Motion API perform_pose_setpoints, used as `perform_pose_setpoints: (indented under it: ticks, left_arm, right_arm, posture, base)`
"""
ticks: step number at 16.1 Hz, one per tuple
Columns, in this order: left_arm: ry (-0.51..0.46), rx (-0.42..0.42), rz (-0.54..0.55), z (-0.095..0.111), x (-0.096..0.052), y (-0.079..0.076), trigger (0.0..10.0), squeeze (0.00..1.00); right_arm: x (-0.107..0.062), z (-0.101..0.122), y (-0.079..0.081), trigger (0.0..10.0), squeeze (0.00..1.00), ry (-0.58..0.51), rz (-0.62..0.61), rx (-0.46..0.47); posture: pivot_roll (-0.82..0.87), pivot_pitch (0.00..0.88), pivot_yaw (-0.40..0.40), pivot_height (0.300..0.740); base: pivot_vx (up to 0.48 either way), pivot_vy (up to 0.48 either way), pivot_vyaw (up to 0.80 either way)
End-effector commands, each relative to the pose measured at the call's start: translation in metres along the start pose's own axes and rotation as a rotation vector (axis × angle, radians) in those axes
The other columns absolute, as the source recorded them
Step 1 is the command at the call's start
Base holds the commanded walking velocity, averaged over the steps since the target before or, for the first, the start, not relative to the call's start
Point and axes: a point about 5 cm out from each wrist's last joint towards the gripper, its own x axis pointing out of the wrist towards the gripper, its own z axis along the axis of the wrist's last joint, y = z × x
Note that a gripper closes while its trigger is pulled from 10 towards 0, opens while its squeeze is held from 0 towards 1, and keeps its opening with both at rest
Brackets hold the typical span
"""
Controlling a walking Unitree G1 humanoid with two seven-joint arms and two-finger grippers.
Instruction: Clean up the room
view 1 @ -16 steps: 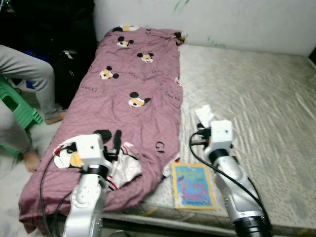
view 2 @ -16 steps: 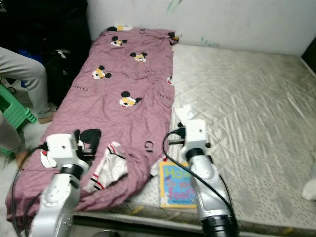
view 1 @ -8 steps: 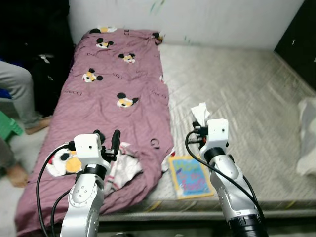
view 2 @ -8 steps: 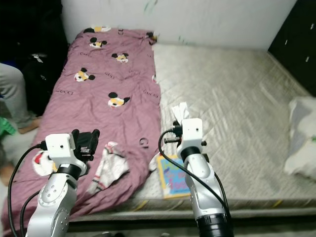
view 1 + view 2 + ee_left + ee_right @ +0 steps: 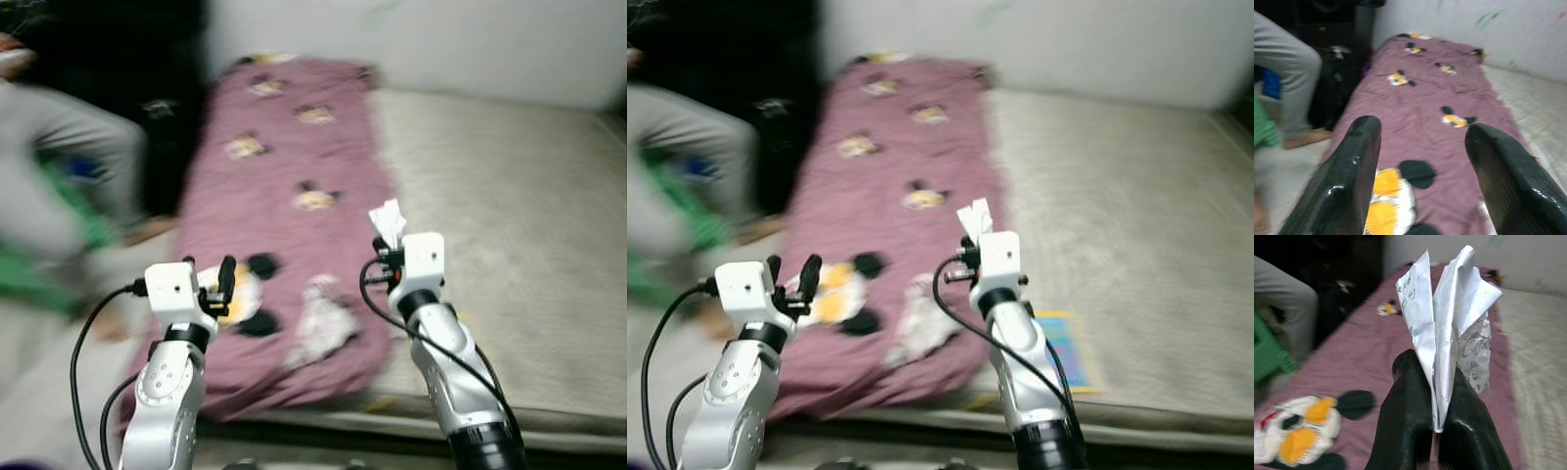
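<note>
Two grippers are raised over the near end of the bed (image 5: 509, 225), head views blurred. The right gripper (image 5: 1437, 396) has its fingers clenched on a crumpled sheet of paper (image 5: 1452, 313) with handwriting on it; the paper sticks up out of the fingertips, above the line where the blanket meets the bare mattress (image 5: 1117, 186). The left gripper (image 5: 1422, 147) is spread apart, holding nothing, over the near left part of the blanket (image 5: 294, 166). The blanket is mauve with cartoon mouse heads and covers the left strip of the bed from the wall (image 5: 470, 39) to the near edge. A white piece of clothing (image 5: 318, 323) lies on the blanket near the near edge of the bed, between the two arms. A large mouse-face print (image 5: 240, 294) is on the blanket just past the left gripper. A picture book (image 5: 1068, 352) lies on the mattress at the near edge, just right of the right arm. A person's leg (image 5: 1288, 73) in grey trousers is on the floor left of the bed, beside something green (image 5: 1271, 352). A dark bag (image 5: 1334, 83) sits on the floor against the left side of the bed.
</note>
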Motion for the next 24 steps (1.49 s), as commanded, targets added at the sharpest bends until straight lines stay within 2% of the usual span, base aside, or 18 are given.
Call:
perform_pose_setpoints:
  ticks: [1, 4, 8, 10, 12, 13, 15, 18, 22, 24]
  left_arm:
    - [0.014, -0.001, -0.013, -0.002, -0.001, -0.006, 10.0, 0.00]
    - [0.007, 0.018, -0.005, -0.001, 0.000, -0.004, 10.0, 0.00]
    - [0.000, 0.039, 0.014, -0.001, 0.000, -0.002, 10.0, 0.00]
    - [-0.049, 0.082, 0.012, 0.006, 0.003, -0.002, 10.0, 0.00]
    - [-0.047, 0.112, 0.037, 0.008, 0.003, 0.000, 10.0, 0.00]
    - [-0.046, 0.119, 0.045, 0.009, 0.003, 0.001, 10.0, 0.00]
    - [-0.034, 0.037, 0.014, 0.009, 0.004, 0.000, 10.0, 0.00]
    - [-0.072, 0.080, 0.027, 0.016, 0.010, -0.008, 10.0, 0.00]
    - [-0.092, 0.090, 0.012, 0.017, 0.015, -0.015, 10.0, 0.00]
    - [-0.058, 0.091, 0.034, 0.005, 0.011, -0.010, 10.0, 0.00]
  right_arm:
    - [-0.003, -0.003, -0.007, 10.0, 0.00, 0.009, -0.020, 0.006]
    - [-0.004, -0.002, 0.001, 10.0, 0.00, -0.004, 0.027, 0.007]
    - [-0.004, -0.003, 0.005, 10.0, 0.00, -0.005, 0.042, 0.015]
    - [-0.003, -0.001, 0.007, 10.0, 0.00, -0.007, 0.063, 0.033]
    - [-0.004, 0.003, 0.013, 10.0, 0.00, -0.040, 0.102, 0.003]
    - [-0.005, 0.005, 0.017, 10.0, 0.00, -0.050, 0.119, -0.008]
    - [-0.005, 0.005, 0.022, 10.0, 0.00, -0.049, 0.134, -0.001]
    - [0.001, 0.011, 0.029, 10.0, 0.00, -0.068, 0.145, 0.013]
    - [0.006, 0.023, 0.056, 10.0, 0.00, -0.127, 0.221, -0.011]
    - [0.009, 0.025, 0.056, 10.0, 0.00, -0.129, 0.226, -0.037]
  posture:
    - [0.02, 0.118, -0.058, 0.740]
    - [0.02, 0.124, -0.054, 0.740]
    - [0.02, 0.128, -0.050, 0.740]
    - [0.01, 0.138, -0.054, 0.740]
    - [0.01, 0.143, -0.054, 0.740]
    - [0.01, 0.146, -0.053, 0.740]
    - [0.02, 0.150, -0.053, 0.740]
    - [0.03, 0.162, -0.044, 0.740]
    - [0.06, 0.146, -0.052, 0.740]
    - [0.04, 0.139, -0.057, 0.740]
  base:
    - [0.000, 0.480, 0.00]
    - [0.000, 0.480, 0.00]
    - [0.000, 0.459, 0.00]
    - [0.000, 0.000, 0.00]
    - [0.000, 0.000, 0.00]
    - [0.000, 0.000, 0.79]
    - [0.000, 0.000, 0.79]
    - [0.000, 0.000, 0.79]
    - [0.000, 0.000, 0.79]
    - [0.000, 0.000, 0.79]
